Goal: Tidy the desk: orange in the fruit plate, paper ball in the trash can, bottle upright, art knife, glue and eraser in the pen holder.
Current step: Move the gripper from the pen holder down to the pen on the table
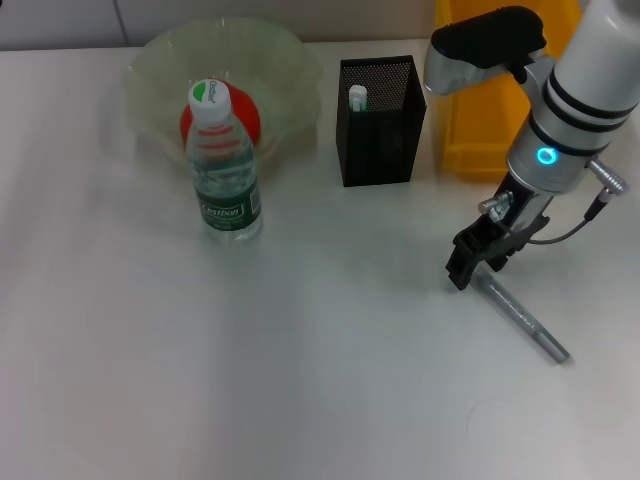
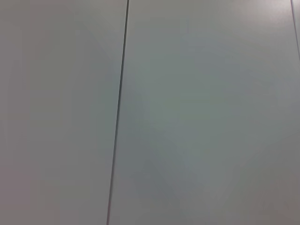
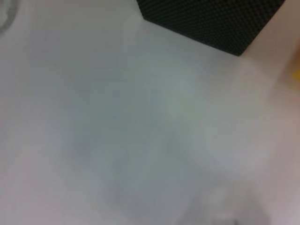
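Note:
The orange (image 1: 252, 116) lies in the pale green fruit plate (image 1: 285, 60) at the back left. In front of the plate the bottle (image 1: 222, 170) stands upright. A white-and-green glue stick (image 1: 358, 97) pokes up inside the black mesh pen holder (image 1: 378, 125), whose corner also fills the top of the right wrist view (image 3: 211, 21). The grey art knife (image 1: 522, 320) lies flat on the table at the right. My right gripper (image 1: 470, 265) hangs low at the knife's far-left end. The yellow trash can (image 1: 480, 135) sits behind the right arm. Paper ball, eraser and left gripper are out of view.
White tabletop (image 1: 300, 350) spreads across the front and left. The right arm's white forearm (image 1: 585, 90) stands in front of the trash can. The left wrist view holds only a plain grey surface with a dark seam (image 2: 119, 112).

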Tool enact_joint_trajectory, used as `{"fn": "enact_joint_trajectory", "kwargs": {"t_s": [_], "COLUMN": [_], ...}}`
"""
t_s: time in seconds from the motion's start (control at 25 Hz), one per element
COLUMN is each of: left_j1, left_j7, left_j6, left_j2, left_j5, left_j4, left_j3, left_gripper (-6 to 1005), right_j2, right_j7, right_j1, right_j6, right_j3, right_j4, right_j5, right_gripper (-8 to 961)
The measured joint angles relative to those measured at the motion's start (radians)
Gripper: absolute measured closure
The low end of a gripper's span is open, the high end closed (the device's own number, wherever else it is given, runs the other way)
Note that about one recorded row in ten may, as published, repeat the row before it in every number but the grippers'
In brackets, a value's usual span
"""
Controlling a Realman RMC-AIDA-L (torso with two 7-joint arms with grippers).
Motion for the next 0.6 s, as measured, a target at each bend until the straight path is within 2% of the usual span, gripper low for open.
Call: {"fn": "enact_joint_trajectory", "kwargs": {"t_s": [0.4,0.52,0.6], "left_j1": [0.003,0.003,0.003], "left_j7": [0.0,0.0,0.0], "left_j6": [0.004,0.005,0.005], "left_j2": [0.0,0.0,0.0], "left_j5": [0.0,0.0,0.0], "left_j4": [-0.007,-0.007,-0.008], "left_j3": [0.0,0.0,0.0], "left_gripper": [286,286,286], "right_j2": [0.002,0.002,0.002], "right_j7": [-0.005,-0.005,-0.005], "right_j1": [0.0,0.0,0.0], "right_j6": [0.001,0.001,0.001], "right_j3": [-0.008,-0.016,-0.023], "right_j4": [0.005,0.005,0.005], "right_j5": [0.001,0.001,0.001], "right_gripper": [537,653,670]}}
